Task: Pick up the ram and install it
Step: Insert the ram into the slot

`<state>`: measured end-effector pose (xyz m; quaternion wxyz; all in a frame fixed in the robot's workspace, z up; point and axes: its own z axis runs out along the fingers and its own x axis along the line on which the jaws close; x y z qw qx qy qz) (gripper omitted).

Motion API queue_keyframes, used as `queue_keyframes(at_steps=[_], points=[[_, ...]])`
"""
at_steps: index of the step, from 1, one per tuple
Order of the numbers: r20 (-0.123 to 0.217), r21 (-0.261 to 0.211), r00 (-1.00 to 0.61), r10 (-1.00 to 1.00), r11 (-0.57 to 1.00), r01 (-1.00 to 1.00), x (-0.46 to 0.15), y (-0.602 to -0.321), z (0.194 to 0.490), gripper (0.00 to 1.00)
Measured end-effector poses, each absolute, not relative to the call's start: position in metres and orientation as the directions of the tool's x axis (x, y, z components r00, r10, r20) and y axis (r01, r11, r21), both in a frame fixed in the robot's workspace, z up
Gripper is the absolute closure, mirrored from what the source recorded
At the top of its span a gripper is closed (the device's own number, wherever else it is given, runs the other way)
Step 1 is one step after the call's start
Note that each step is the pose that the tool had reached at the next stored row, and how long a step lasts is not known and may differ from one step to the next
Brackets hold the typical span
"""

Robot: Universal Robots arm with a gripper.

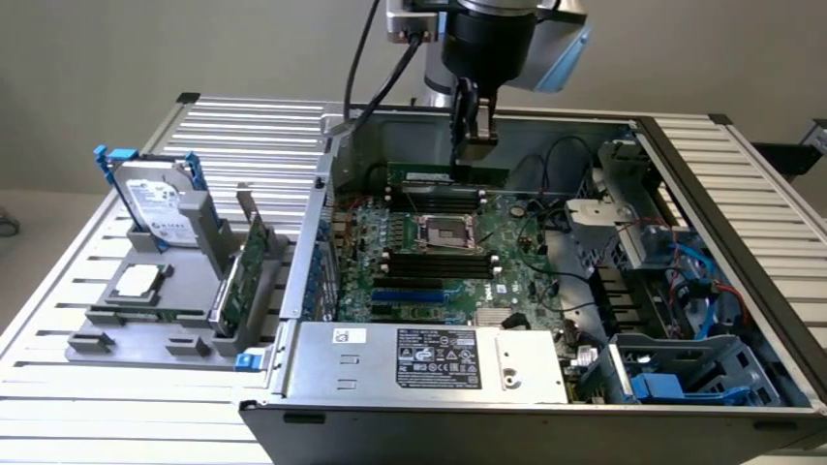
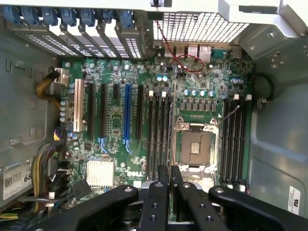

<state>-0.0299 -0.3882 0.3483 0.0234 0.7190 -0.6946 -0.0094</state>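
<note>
Exterior view showed the gripper [image 1: 474, 147] clamped on the ram [image 1: 433, 175], which hung level just under the fingertips, inside the open case [image 1: 387, 140] above the far slots of the board [image 1: 440, 276]. Wrist view had the fingers [image 2: 156, 202] nearly together near the socket [image 2: 195, 144].

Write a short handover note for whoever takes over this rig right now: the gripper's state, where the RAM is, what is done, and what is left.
Gripper: shut on the ram, which appears to be gripped by its upper edge and hangs level.
Where: inside the open computer case, above the motherboard, close to the processor socket.
Done: the ram is picked up and is over the board.
Left: the ram is not yet seated. The black memory slots on both sides of the socket look empty.
</note>
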Motion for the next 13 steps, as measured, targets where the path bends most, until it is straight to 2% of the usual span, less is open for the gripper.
queue_keyframes(at_steps=[5, 13], points=[[0.018, 0.046, 0.035, -0.999, -0.034, -0.998, -0.030, -0.399, 0.338, 0.86], [0.018, 0.046, 0.034, -0.999, -0.034, -0.998, -0.025, -0.401, 0.323, 0.86]])
